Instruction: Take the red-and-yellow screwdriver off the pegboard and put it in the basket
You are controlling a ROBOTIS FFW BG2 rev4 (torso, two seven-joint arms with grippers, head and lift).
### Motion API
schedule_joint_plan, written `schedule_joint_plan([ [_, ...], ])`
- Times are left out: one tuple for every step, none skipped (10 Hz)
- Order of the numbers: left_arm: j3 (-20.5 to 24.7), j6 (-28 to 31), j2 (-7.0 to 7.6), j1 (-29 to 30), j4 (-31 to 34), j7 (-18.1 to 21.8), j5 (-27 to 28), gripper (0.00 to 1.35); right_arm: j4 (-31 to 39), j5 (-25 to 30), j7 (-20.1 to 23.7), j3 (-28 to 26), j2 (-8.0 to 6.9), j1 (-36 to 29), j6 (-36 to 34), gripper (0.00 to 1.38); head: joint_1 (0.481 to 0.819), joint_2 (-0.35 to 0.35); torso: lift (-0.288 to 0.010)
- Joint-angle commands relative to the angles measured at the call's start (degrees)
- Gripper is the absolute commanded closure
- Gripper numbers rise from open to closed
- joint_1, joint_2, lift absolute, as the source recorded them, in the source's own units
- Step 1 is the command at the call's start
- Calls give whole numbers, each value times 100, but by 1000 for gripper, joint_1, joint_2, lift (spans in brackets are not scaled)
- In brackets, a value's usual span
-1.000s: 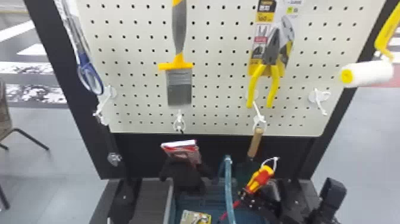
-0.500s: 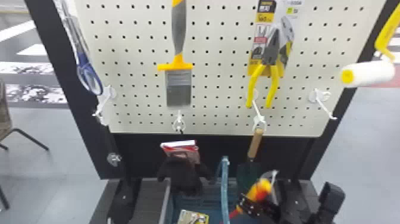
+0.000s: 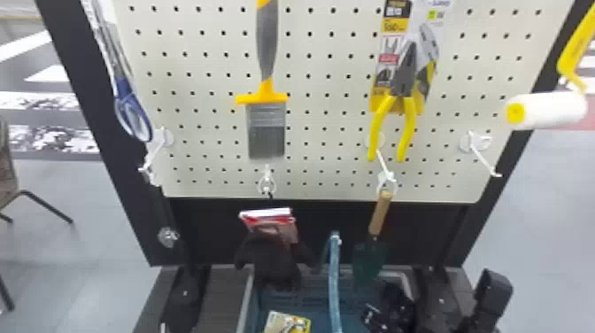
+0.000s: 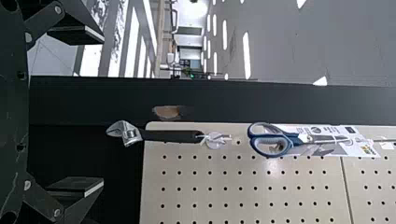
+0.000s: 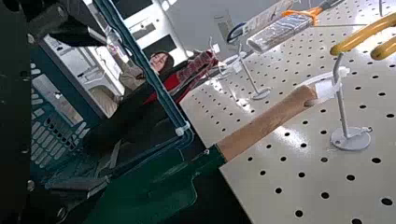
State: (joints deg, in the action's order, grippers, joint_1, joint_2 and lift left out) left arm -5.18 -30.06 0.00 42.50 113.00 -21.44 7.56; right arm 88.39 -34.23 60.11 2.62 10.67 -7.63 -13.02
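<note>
In the head view, the right gripper is at five o'clock, at the right-hand part of the basket, which lies toward six, with the trowel at about twelve o'clock from the gripper and the yellow-handled pliers up near one o'clock on the pegboard. In the right wrist view, the right gripper holds its two fingers well apart, and where the red-and-yellow screwdriver lies I cannot tell. The left gripper, fingers also apart, is near the wrench.
</note>
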Motion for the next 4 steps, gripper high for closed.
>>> schedule_joint_plan([
  [0, 0, -15, -2, 0, 0, 0, 219, 42, 48, 1, -7, 23, 21, 1, 136, 549, 0, -100],
  [-9, 0, -15, -2, 0, 0, 0, 219, 56, 57, 1, -7, 23, 21, 1, 134, 549, 0, -100],
  [-9, 0, -15, -2, 0, 0, 0, 219, 70, 66, 1, -7, 23, 21, 1, 136, 549, 0, -100],
  [-9, 0, -15, -2, 0, 0, 0, 219, 70, 74, 1, -7, 32, 34, 1, 136, 549, 0, -100],
])
